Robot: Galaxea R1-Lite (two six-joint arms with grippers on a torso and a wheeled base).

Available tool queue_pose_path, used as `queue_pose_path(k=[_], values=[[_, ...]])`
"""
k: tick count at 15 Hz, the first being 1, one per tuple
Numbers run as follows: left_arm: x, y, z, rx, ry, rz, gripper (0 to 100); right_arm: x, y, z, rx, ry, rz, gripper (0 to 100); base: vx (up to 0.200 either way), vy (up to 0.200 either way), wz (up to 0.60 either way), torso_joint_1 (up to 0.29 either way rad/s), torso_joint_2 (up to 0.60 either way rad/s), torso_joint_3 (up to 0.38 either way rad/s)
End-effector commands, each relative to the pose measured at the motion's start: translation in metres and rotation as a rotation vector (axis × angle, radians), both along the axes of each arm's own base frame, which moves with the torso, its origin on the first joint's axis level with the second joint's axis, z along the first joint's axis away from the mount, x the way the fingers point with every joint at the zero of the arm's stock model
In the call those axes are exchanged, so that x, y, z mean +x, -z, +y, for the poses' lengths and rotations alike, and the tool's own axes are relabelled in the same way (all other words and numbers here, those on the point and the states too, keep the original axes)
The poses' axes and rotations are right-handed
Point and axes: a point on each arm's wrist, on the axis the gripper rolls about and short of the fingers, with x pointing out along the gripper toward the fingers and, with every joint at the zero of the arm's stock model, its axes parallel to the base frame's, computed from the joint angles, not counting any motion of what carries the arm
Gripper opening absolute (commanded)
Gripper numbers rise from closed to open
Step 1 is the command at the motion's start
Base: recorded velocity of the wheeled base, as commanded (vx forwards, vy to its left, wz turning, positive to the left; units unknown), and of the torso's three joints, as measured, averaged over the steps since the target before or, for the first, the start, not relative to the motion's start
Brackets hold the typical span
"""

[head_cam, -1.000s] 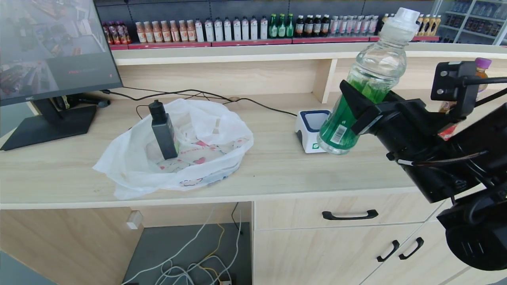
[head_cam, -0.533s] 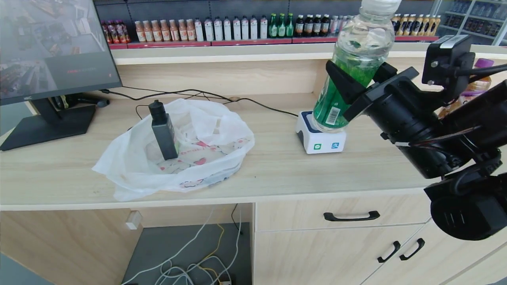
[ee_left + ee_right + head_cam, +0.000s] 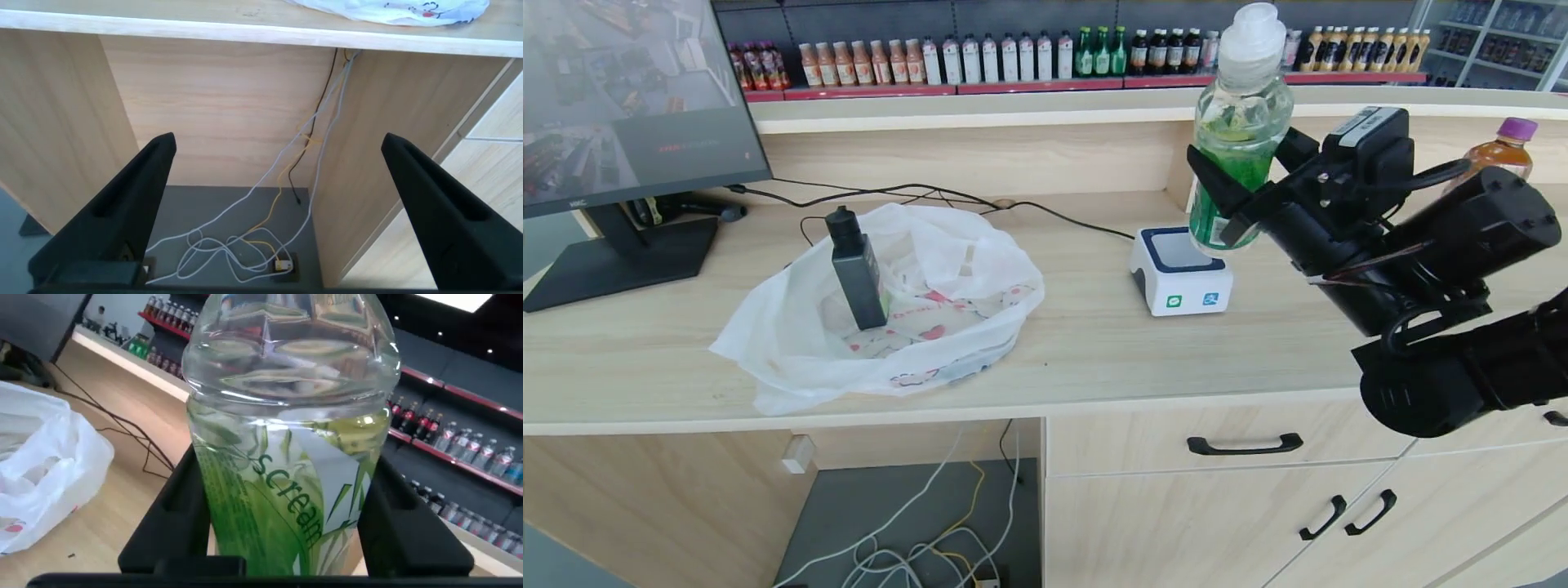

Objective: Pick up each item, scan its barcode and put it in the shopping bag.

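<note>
My right gripper (image 3: 1250,192) is shut on a clear bottle with a green label and white cap (image 3: 1238,122), held nearly upright just above the far right side of the white barcode scanner (image 3: 1180,282). The same green-label bottle (image 3: 286,449) stands between the black fingers (image 3: 176,510) in the right wrist view. A white shopping bag (image 3: 890,306) lies open on the counter's left part, with a dark grey bottle (image 3: 856,269) standing in it. My left gripper (image 3: 278,212) is open, held higher than the counter top and facing the cable gap, holding nothing.
An orange drink bottle with a purple cap (image 3: 1499,151) stands at the counter's far right. A monitor (image 3: 621,98) on a black stand sits at the far left. Cables (image 3: 931,196) run along the back of the counter. Shelves of bottles (image 3: 1013,57) line the wall behind.
My right arm carried the green-label bottle up and back from in front of the scanner to above its far right side, turning it more upright. The bag and grey bottle stayed put.
</note>
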Motion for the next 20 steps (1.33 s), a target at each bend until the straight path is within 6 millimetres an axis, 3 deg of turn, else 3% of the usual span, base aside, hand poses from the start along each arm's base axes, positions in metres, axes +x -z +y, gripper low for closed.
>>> queue_pose_path(k=[1,5,11,16,20], values=[[0.0,0.0,0.0,0.0,0.0,0.0,100,0.02,0.009,0.006,-0.031,0.005,-0.021,0,0.0,0.0,0.0,0.0,0.0,0.0],[0.0,0.0,0.0,0.0,0.0,0.0,100,0.043,0.003,0.015,-0.125,-0.057,-0.173,0,0.0,0.0,0.0,0.0,0.0,0.0],[0.0,0.0,0.0,0.0,0.0,0.0,100,0.058,0.022,0.029,-0.252,-0.081,-0.258,0,0.0,0.0,0.0,0.0,0.0,0.0],[0.0,0.0,0.0,0.0,-0.002,0.0,100,0.062,0.028,0.023,-0.295,-0.104,-0.266,0,0.0,0.0,0.0,0.0,0.0,0.0],[0.0,0.0,0.0,0.0,0.0,0.0,100,0.072,0.034,0.007,-0.315,-0.08,-0.257,0,0.0,0.0,0.0,0.0,0.0,0.0]])
